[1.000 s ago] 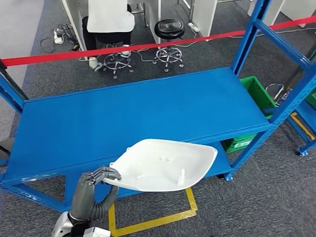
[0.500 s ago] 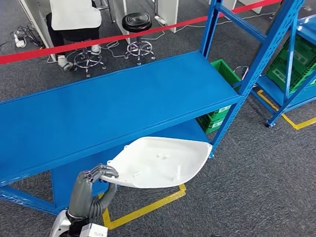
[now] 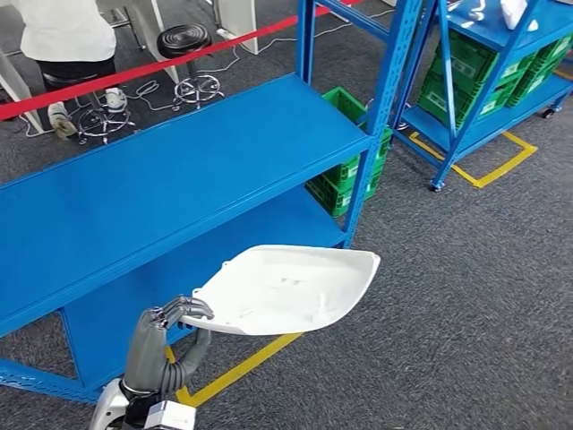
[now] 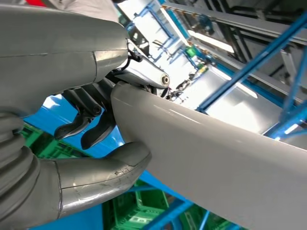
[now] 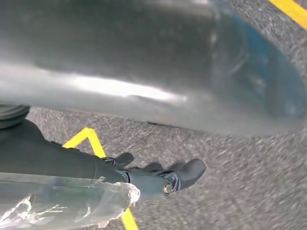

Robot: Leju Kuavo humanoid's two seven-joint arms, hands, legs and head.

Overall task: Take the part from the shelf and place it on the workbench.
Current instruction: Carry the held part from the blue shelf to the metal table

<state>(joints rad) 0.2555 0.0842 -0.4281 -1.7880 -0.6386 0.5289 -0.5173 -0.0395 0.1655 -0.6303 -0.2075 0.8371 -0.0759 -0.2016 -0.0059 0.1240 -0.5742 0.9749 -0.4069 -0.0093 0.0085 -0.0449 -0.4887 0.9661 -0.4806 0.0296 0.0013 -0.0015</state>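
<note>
The part is a large white curved plastic shell, held level above the carpet in front of the blue rack. My left hand grips its narrow near-left edge, fingers curled over the rim and thumb below. The left wrist view shows the same grip close up: the thumb presses under the part and dark fingers wrap its edge. In the right wrist view my right hand hangs with fingers stretched out and nothing in them, one of its own digits a blurred grey shape close to the camera.
The blue rack's shelf stands bare, with green crates beneath its right end. A second blue rack with green crates is at the far right. Red barrier tape, a stool and a seated person lie beyond. Yellow floor tape marks the carpet.
The whole view has swung to the right: the blue rack slides left in the picture and a second rack comes into sight. The part stays in my left hand's grip.
</note>
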